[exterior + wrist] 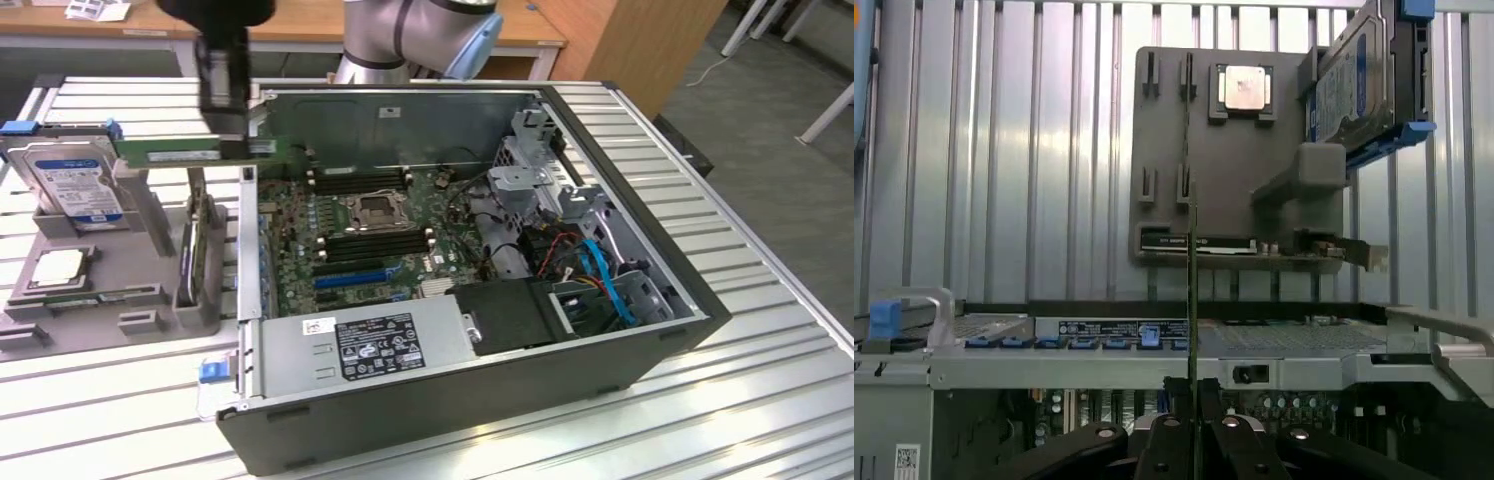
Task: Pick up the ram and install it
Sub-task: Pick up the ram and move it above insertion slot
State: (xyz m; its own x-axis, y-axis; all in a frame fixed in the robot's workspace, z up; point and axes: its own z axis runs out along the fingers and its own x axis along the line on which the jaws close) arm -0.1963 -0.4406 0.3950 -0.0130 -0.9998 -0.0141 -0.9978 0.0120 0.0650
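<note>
- Exterior view: the jaws are closed on the ram (200, 152), pinching its two flat faces. It hangs level in the air and rests on nothing.
- It sits above the surface (774, 300), toward the far corner on the exterior view's left. It is over the gap between the grey fixture (147, 200) and the side wall of the open computer case (467, 420) that faces it.
- In the wrist view I see the ram (1192, 300) edge-on, as a thin straight line running out from between the fingers (1174, 410). It shows no bow, so I judge it stiff along its length.
- The jaws are blurred in the exterior view, so I can only say the grip seems to be off the middle of the upper long edge, nearer the end by the case.
- I expect it to be very light, so weight is no worry. The smooth faces could slide or pivot in a narrow pinch.
- I treat it as fragile: a thin board with small chips on its faces, which will not forgive twisting or a knock on a corner.
- The best hold, to my mind, is on the flat faces near mid-length and close to the top edge. That keeps the lower long edge free and the stick balanced.
- The hard drive (74, 185) stands in the fixture near the stick's outer end, and any swing that way could clip it.
- The black slots (360, 182) on the motherboard lie lower inside the case, well apart from the stick.
</note>
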